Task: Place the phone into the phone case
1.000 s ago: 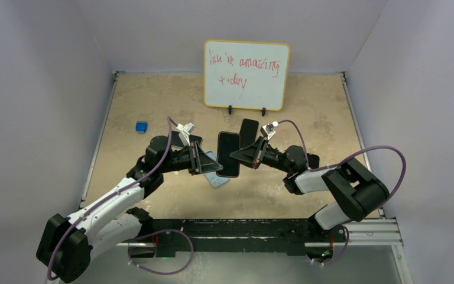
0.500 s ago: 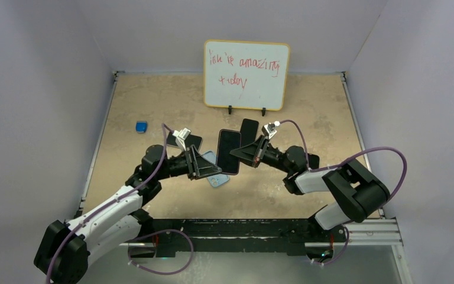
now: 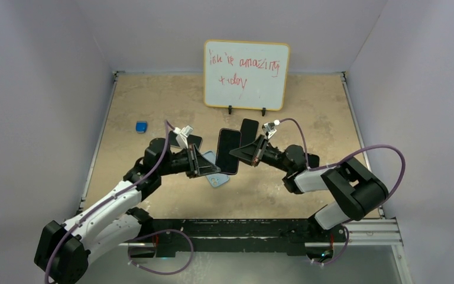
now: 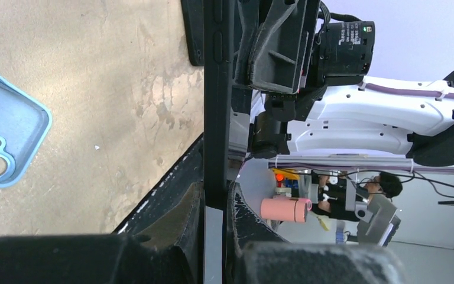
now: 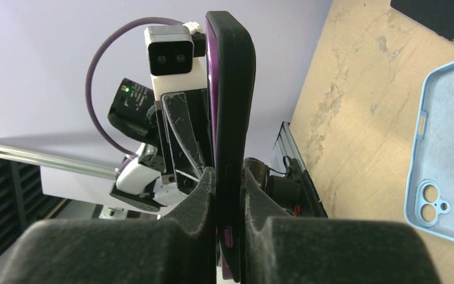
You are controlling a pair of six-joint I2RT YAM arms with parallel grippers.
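Observation:
The phone [image 3: 229, 151] hangs above the table between both arms, screen up in the top view. My left gripper [image 3: 211, 164] is shut on its left edge and my right gripper [image 3: 234, 155] on its right edge. In the left wrist view the phone [image 4: 217, 89] runs edge-on up from my shut left gripper [image 4: 216, 198]. Seen from the right wrist, the phone [image 5: 232, 89] shows a purplish-red rim, clamped by my right gripper [image 5: 228, 183]. The light blue phone case [image 3: 217, 177] lies open side up on the table just below, camera cutout at its near end [image 5: 449, 154] [image 4: 6, 139].
A second black phone [image 3: 249, 131] lies behind the held one, and a third [image 3: 192, 141] sits partly under my left arm. A small blue cube [image 3: 141, 126] rests at the left. A whiteboard [image 3: 246, 74] stands at the back; walls close in on both sides.
The left arm moved only slightly, staying at the phone's left edge. The phone and right gripper shifted only a little.

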